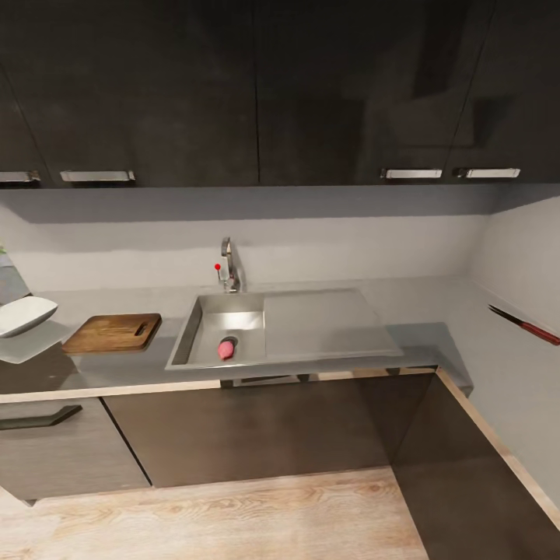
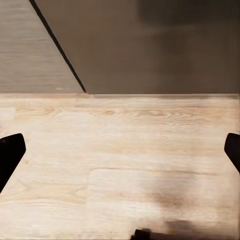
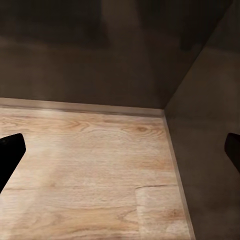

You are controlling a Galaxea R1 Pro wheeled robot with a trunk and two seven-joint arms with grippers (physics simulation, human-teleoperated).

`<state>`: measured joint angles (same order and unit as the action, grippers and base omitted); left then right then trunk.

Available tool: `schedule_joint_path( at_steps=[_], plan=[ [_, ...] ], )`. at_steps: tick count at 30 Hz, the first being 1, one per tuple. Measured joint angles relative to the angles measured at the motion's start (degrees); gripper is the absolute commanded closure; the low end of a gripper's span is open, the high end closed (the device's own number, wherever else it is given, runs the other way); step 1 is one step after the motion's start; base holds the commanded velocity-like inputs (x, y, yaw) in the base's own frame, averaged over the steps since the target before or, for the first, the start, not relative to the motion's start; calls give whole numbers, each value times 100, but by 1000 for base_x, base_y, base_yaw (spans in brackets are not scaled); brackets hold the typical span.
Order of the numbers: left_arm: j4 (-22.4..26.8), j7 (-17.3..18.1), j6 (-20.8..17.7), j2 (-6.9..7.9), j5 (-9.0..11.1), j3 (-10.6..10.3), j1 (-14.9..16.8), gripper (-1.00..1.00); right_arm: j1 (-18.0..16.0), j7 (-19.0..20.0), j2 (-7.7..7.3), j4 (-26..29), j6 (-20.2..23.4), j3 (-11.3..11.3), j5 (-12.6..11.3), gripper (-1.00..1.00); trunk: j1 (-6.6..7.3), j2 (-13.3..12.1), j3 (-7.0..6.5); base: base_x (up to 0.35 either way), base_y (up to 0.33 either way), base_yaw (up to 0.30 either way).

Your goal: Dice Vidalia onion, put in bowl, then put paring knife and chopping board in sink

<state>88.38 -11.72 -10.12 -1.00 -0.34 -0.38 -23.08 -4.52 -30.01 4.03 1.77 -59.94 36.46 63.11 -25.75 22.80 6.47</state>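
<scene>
Head view high over sink [image 1: 233, 334], wrists floorward

Brown wood-grain chopping board [image 1: 113, 333]; grey steel sink [image 1: 311, 327]; onion [image 1: 226, 349] seemingly pinkish-red; white bowl [image 1: 23, 315].

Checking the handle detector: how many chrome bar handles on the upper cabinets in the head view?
4. Two at left: one cut off by the edge, one beside it. Two at right, side by side. More may lie outside the frame.
</scene>
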Motion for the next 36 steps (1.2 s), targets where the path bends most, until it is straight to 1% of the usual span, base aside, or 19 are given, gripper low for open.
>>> schedule_joint_path(
  at_steps=[1,3,4,7,8,10,12,15,17,19,20,21,22,23,24,27,30,33,36],
  plan=[
    [11,0,-75,-17,-1,0,11,-100,-1,0,0,0,0,0,0,-100,0,0,0,0,0,0],
    [37,1,-380,-158,-8,-8,195,-100,-2,0,0,-1,0,0,2,-100,0,0,0,0,0,0],
    [46,2,-629,-270,-15,-15,473,-100,2,0,0,-2,0,0,3,-100,-1,0,-1,0,0,0],
    [53,3,-1251,-369,-21,-27,1115,-100,0,0,-2,-2,0,1,3,-100,-1,-1,-1,0,0,0],
    [55,4,-1712,-404,-22,-48,1499,-100,0,0,-1,-2,0,0,2,-100,-1,-1,-1,0,0,0],
    [57,7,-2362,-499,-17,-72,2105,-100,-2,2,0,-2,0,0,0,-100,-1,0,-1,0,0,0],
    [59,7,-2620,-605,-16,-91,2548,-100,0,7,0,-2,0,1,0,-100,-1,-1,-3,0,0,0],
    [59,5,-2828,-662,-16,-146,3010,-100,1,9,0,-2,0,1,0,-100,0,-1,-2,0,0,0],
    [59,2,-3123,-681,-16,-186,3398,-100,-1,10,0,-2,0,1,0,-100,-1,-1,-2,0,0,0],
    [60,0,-3744,-692,-13,-213,4040,-100,-1,10,0,-7,0,0,1,-100,-1,-2,-4,0,0,0],
    [60,0,-3928,-694,-7,-216,4274,-100,-2,10,0,-8,0,1,1,-100,-1,-1,-3,0,0,0],
    [60,-1,-4215,-696,4,-222,4664,-100,-2,10,0,-9,0,0,1,-100,-1,-1,-3,0,0,0],
    [58,-3,-4473,-698,24,-227,5244,-100,-2,10,0,-10,0,0,1,-100,-1,-1,-3,0,0,0],
    [56,-7,-4576,-699,35,-229,5620,-100,-2,10,0,-9,0,1,0,-100,0,-1,-4,0,0,0],
    [53,-9,-4614,-701,42,-229,5776,-100,-2,10,0,-9,0,1,0,-100,0,-1,-2,0,0,0],
    [-56,-11,-4717,-707,58,-231,6487,-100,1,10,0,-11,0,1,0,-100,0,-1,-3,0,0,0],
    [-418,-14,-4743,-707,64,-231,6907,-100,1,10,0,-15,0,-4,3,-100,0,-1,-2,0,0,0],
    [-779,-12,-4750,-703,65,-230,7048,-100,1,10,0,-18,0,-6,2,-100,0,-1,-2,0,0,0],
    [-1434,6,-4757,-673,66,-224,7118,-100,-1,10,7,-26,0,-8,2,-100,-1,-2,-1,0,0,0]
  ],
)
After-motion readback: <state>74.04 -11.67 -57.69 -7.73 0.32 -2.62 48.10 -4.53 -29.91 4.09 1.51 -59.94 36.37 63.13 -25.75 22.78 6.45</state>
